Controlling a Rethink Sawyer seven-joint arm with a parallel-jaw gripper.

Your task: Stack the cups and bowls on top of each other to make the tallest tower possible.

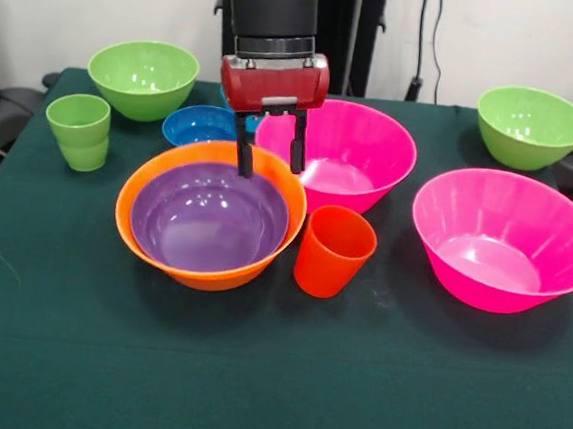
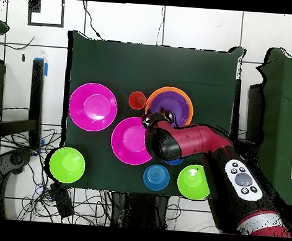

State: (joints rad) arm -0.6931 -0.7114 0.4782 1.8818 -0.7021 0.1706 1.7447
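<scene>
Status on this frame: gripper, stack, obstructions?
Gripper open, empty, above orange bowl's far rim. Purple bowl nested in orange. Orange-red cup beside it.

My red and black arm (image 1: 275, 18) dropping straight down from above, red wrist block level, my gripper (image 1: 270, 148) pointing downward, two dark fingers (image 1: 244, 151) parted with a clear gap, nothing between them
</scene>
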